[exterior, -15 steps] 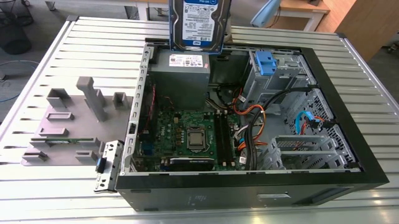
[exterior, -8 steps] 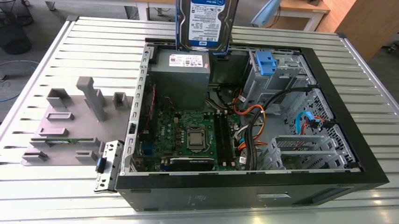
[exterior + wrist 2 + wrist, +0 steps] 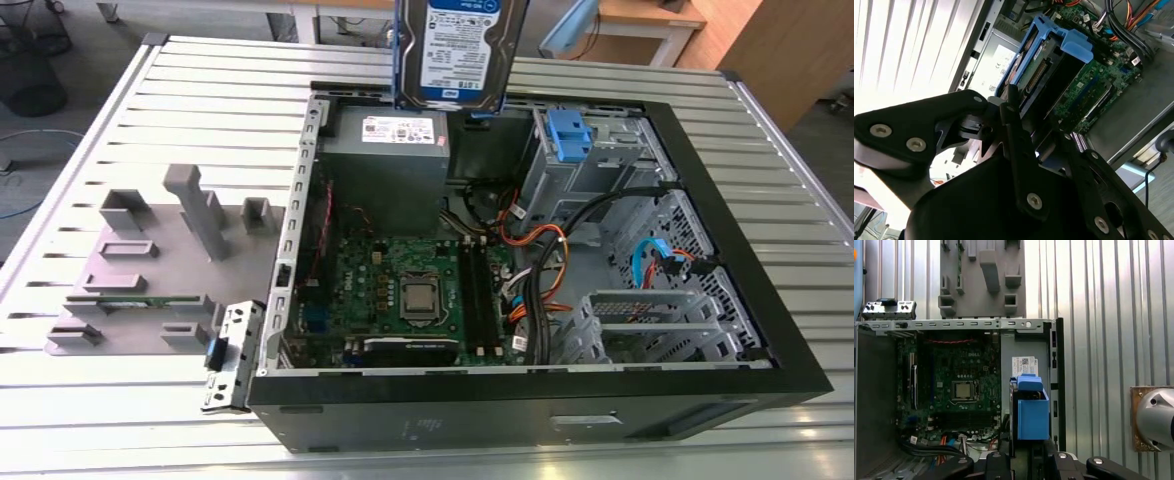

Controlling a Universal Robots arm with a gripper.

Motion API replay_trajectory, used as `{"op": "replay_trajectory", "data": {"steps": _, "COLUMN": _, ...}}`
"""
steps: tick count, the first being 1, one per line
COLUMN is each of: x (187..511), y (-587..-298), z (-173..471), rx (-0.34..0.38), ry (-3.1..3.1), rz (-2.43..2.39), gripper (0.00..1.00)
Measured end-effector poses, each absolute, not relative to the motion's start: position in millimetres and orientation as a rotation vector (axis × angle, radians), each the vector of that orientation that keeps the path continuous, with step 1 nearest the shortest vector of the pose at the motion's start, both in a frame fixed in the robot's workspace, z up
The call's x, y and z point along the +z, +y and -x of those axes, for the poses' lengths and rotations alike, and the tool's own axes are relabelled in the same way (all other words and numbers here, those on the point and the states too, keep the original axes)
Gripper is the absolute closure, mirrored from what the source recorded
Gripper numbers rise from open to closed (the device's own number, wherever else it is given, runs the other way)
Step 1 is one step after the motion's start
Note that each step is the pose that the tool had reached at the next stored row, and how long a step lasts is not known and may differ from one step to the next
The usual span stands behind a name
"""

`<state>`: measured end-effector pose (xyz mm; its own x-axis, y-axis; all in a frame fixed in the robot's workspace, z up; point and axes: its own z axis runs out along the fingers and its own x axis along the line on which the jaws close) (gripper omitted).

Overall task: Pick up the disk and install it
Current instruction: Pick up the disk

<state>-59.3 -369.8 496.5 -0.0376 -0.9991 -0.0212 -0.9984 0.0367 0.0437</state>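
Over the far edge of the case (image 3: 534, 405), grips the disk (image 3: 461, 50) in the pincer (image 3: 1030, 120); risks snagging cables (image 3: 537, 250) or clipping the power box (image 3: 387, 165) if tilted.

Black gripper (image 3: 1034, 107) up close, its linkage arms studded with silver screws. The disk (image 3: 1051, 67) is pinched between its 2 fingers, blue rails framing it, connector edge facing the camera. Beyond it lies the open case: grey power-supply box (image 3: 996, 57) with a white sticker, green motherboard (image 3: 1099, 82), orange and black cables (image 3: 1124, 20). Slatted metal table (image 3: 904, 45) runs alongside.
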Motion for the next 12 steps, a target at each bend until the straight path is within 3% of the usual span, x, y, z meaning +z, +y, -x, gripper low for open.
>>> {"op": "replay_trajectory", "data": {"steps": 12, "x": 496, "y": -370, "z": 39, "rx": -0.072, "ry": -2.251, "rz": -2.169, "gripper": 0.65}}
